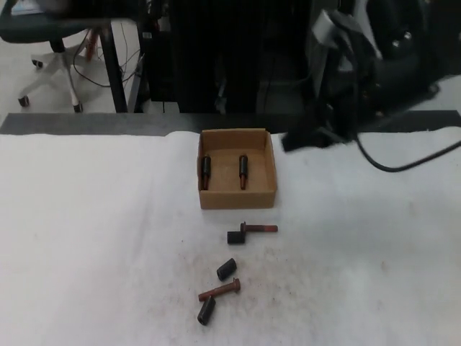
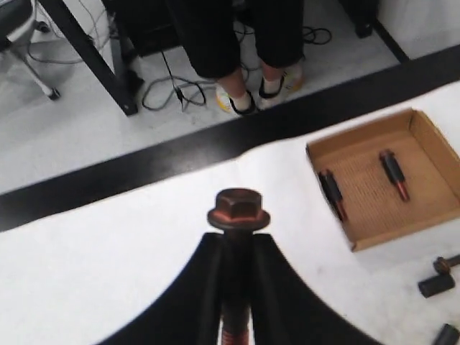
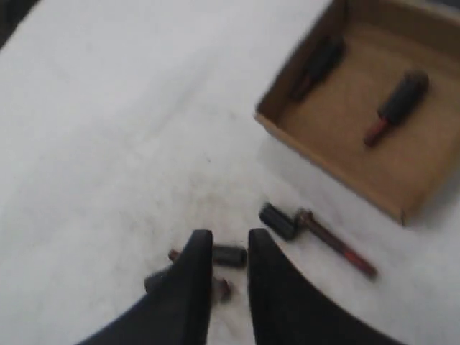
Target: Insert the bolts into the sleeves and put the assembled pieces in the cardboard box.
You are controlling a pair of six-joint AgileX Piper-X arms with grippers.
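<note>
The left gripper (image 2: 236, 241) is clamped on the held bolt (image 2: 238, 210). Its two fingers press against the shank, and the hexagonal head stands clear above the fingertips. It hangs over the white cloth (image 2: 93, 273), off to one side of the cardboard box (image 2: 363, 205). The right gripper (image 3: 228, 236) has its fingers a narrow gap apart and grips nothing (the middle sleeve (image 3: 228, 255) shows through that gap, lying on the cloth below).

Inside the box, the first assembled piece (image 1: 205, 171) and the second assembled piece (image 1: 243, 170) lie flat, side by side and apart. Each has its reddish bolt end toward the box's near wall.

Just outside that near wall, the near bolt (image 1: 261, 228) lies on the cloth with the near sleeve (image 1: 235, 236) touching its head end. Farther from the box on the same side comes the middle sleeve, then the far bolt (image 1: 220, 290). Farthest from the box is the far sleeve (image 1: 207, 311). These last three lie close together, though it cannot be told whether they touch.
</note>
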